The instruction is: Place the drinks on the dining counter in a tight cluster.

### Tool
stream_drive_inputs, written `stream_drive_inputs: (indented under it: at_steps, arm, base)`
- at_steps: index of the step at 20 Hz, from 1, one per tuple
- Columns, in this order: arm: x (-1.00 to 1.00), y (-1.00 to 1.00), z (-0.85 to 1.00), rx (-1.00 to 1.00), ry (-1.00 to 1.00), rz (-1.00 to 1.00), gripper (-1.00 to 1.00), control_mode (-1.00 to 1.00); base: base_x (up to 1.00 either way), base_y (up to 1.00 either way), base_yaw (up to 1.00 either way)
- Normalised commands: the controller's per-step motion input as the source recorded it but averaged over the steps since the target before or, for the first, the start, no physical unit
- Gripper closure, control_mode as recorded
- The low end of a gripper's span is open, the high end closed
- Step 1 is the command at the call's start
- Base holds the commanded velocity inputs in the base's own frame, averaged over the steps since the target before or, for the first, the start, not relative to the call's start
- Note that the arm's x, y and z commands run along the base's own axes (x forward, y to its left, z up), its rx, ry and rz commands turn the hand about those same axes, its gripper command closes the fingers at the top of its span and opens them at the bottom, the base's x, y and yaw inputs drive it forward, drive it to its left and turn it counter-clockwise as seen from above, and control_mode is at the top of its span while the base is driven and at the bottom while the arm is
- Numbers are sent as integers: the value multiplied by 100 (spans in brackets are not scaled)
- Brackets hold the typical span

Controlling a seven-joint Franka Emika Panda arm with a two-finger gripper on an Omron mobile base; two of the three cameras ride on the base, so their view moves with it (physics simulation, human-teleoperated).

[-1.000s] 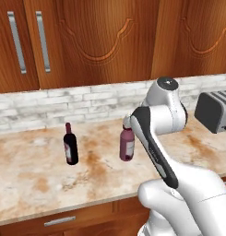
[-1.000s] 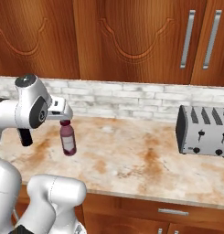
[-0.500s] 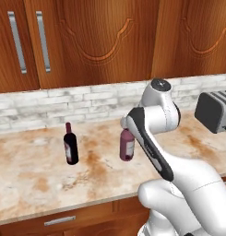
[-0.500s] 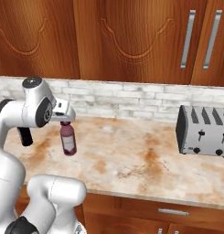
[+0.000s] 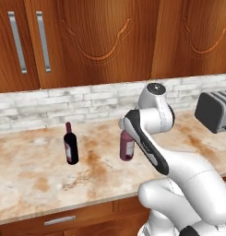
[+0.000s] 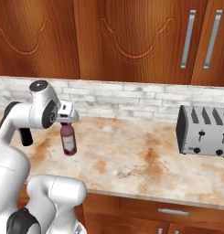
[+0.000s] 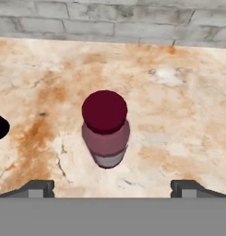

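Observation:
The maroon juice bottle [image 5: 127, 146] [image 6: 68, 139] [image 7: 105, 126] stands upright on a marbled counter [image 5: 36, 184] backed by a white brick wall. My gripper [image 7: 112, 186] hangs just above it, open, with the dark red cap between and below the two fingertips [image 7: 38, 186], touching nothing. The white hand [image 6: 66, 113] sits over the bottle's neck. The dark wine bottle [image 5: 70, 144] with a red neck stands a short way to the left of the juice bottle. The dining counter is out of view.
A grey toaster [image 5: 215, 110] [image 6: 202, 130] stands at the right end of the counter. Wooden cabinets [image 5: 100, 37] hang above the brick wall [image 6: 131, 98]. The counter's front edge runs over drawers with metal handles [image 6: 173, 212].
The arm has swung a little to the left and the hand has come down closer over the juice bottle. Both bottles stand where they were.

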Motion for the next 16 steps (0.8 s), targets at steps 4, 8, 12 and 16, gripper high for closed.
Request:
stream_drive_inputs:
  at_steps: [4,8,12,16]
  arm:
    - [24,2,0,0,8,0,-100,-100]
    - [34,14,0,0,3,0,-100,-100]
    - [32,14,-5,0,0,0,-100,-100]
    - [29,1,-9,0,1,0,-100,-100]
  base:
    - [0,0,0]
    - [0,0,0]
    - [0,0,0]
    - [0,0,0]
